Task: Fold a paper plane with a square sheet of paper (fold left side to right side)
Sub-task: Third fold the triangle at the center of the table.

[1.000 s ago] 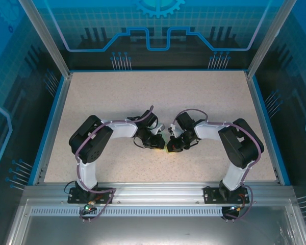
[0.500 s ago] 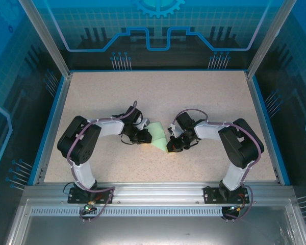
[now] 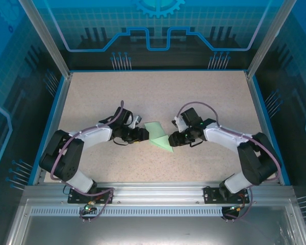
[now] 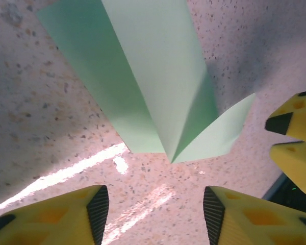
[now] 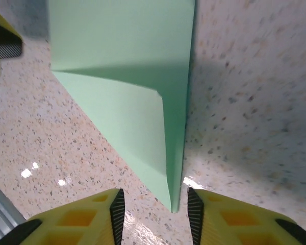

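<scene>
The square sheet of paper [image 3: 156, 130] lies mid-table as a pale mint-green pointed dart, the paper plane, its flaps partly raised. My left gripper [image 3: 144, 135] rests just left of it, open. In the left wrist view the folded paper [image 4: 158, 76] lies ahead of the gripper [image 4: 155, 209], with bare table between the jaws. My right gripper [image 3: 172, 139] sits just right of it, open. In the right wrist view the paper [image 5: 122, 76] tapers to a tip that reaches in between the jaws of the gripper [image 5: 155, 214], which stand apart from it.
The speckled beige table [image 3: 158, 92] is bounded by a blue rim and glass walls. The right gripper's yellow fingers [image 4: 296, 132] show in the left wrist view. One fingertip of the left gripper [image 5: 1, 46] shows in the right wrist view.
Both grippers were shut together at the centre over the paper. They have opened and drawn apart, left arm leftward and right arm rightward, leaving the folded paper lying free.
</scene>
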Controlling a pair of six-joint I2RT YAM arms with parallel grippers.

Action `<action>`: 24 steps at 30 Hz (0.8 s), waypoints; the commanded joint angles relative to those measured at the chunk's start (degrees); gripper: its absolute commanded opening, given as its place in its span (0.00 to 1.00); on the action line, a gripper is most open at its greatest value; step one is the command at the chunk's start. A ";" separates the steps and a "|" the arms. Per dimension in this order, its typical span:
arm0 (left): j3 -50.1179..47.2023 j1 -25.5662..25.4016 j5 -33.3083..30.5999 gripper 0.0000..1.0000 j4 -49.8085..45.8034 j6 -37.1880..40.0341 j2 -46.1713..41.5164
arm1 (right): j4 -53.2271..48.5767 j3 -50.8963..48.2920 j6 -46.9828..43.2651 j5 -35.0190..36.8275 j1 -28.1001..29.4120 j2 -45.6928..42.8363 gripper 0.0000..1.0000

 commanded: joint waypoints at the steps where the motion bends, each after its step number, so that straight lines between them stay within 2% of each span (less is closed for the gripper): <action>1: -2.02 -0.02 3.65 0.59 5.94 -6.51 -0.38 | -1.85 -1.99 -3.99 6.64 -0.05 -4.95 0.44; 8: -0.27 -1.65 7.01 0.59 12.39 -10.46 5.37 | 0.97 -5.82 -8.05 10.79 4.34 -12.20 0.47; 17: 3.49 -3.29 7.01 0.30 13.28 -12.76 7.84 | 7.75 -6.31 -10.85 22.27 16.89 -8.27 0.50; 24: 3.91 -3.25 6.95 0.25 12.29 -15.20 7.02 | 10.18 -2.95 -13.42 27.49 20.47 -0.52 0.53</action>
